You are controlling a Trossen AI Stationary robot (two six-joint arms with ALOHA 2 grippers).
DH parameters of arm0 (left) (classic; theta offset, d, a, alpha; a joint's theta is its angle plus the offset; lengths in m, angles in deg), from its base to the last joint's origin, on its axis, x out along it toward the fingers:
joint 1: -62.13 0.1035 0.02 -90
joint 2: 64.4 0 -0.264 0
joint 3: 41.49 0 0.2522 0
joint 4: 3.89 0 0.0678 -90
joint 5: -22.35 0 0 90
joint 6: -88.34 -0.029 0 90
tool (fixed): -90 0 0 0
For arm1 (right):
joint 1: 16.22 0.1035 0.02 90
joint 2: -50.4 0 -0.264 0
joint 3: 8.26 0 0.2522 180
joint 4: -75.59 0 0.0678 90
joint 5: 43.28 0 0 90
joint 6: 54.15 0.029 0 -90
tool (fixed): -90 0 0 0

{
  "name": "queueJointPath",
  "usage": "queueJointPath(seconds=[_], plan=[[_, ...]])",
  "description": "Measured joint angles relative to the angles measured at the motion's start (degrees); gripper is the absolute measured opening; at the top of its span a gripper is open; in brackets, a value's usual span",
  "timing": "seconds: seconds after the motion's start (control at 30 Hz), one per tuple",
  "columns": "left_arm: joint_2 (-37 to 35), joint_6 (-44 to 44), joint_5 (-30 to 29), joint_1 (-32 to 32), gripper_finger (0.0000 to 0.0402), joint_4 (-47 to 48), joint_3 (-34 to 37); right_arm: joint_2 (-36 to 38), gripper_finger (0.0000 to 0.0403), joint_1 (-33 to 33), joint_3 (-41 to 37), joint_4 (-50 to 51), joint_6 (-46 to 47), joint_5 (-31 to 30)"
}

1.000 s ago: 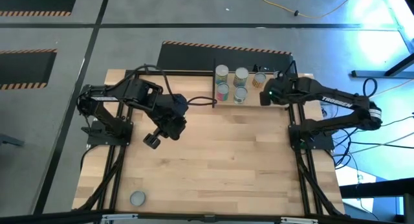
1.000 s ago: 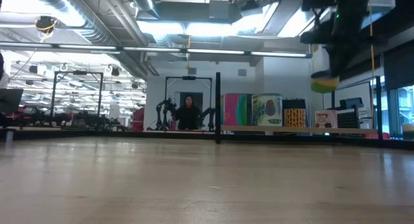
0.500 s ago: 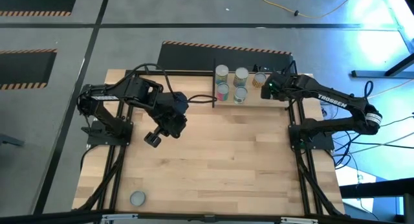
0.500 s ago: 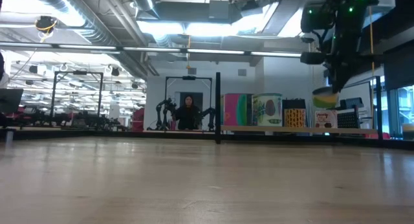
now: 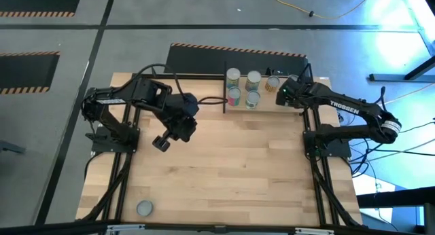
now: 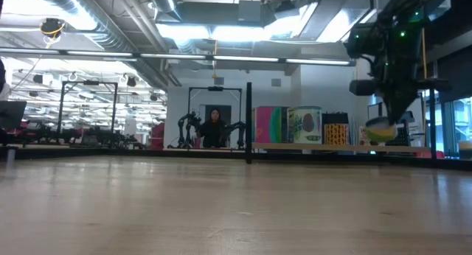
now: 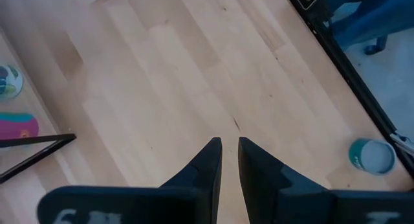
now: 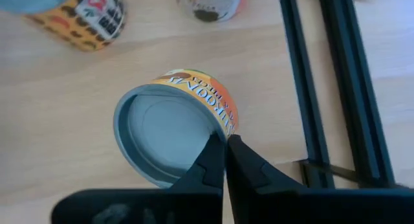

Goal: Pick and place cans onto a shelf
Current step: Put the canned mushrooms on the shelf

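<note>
My right gripper (image 5: 282,92) is at the far right of the table, shut on an orange-labelled can (image 8: 174,130) just above the light wood shelf (image 5: 268,103). In the low view this can (image 6: 380,127) hangs under the gripper, close over the shelf board (image 6: 332,147). Several other cans (image 5: 242,87) stand upright on the shelf. One more can (image 5: 144,208) stands on the table near its front left corner. My left gripper (image 5: 161,141) hovers over the table's left half, its fingers (image 7: 213,156) a narrow gap apart with nothing between them. My right gripper pinches the orange can's rim (image 8: 218,132) between its two fingers, at the side of the round grey end. The fingers slant down from above. The can hangs tilted below them; whether its lower edge touches the shelf I cannot tell.
Black frame rails (image 8: 323,88) run just beside the held can on the shelf's right. A thin black upright panel (image 5: 225,85) marks the shelf's left end. Two standing cans (image 8: 77,13) are close behind the held one. The table's middle (image 5: 238,160) is bare wood.
My right gripper has swung toward the table's far edge and come down toward the shelf, rolling a little. It has stayed shut on the orange can, which has sunk from well above the shelf to just over it.
</note>
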Motion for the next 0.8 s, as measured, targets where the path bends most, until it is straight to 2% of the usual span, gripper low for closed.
queueJointPath(seconds=[0.13,0.37,0.8], plan=[[0.0,0.0,0.0,0.8,0.0044,0.0,0.0,0.1,0.0004,-0.5,-0.5,-0.3,-1.2,-0.4],[0.0,0.1,0.0,1.6,0.0044,0.1,0.0,0.1,0.0034,-0.6,-0.5,-0.2,-1.6,0.3],[0.0,0.4,0.0,1.6,0.0044,0.6,0.0,0.0,0.0039,-0.6,-0.5,-0.3,0.1,-0.5]])
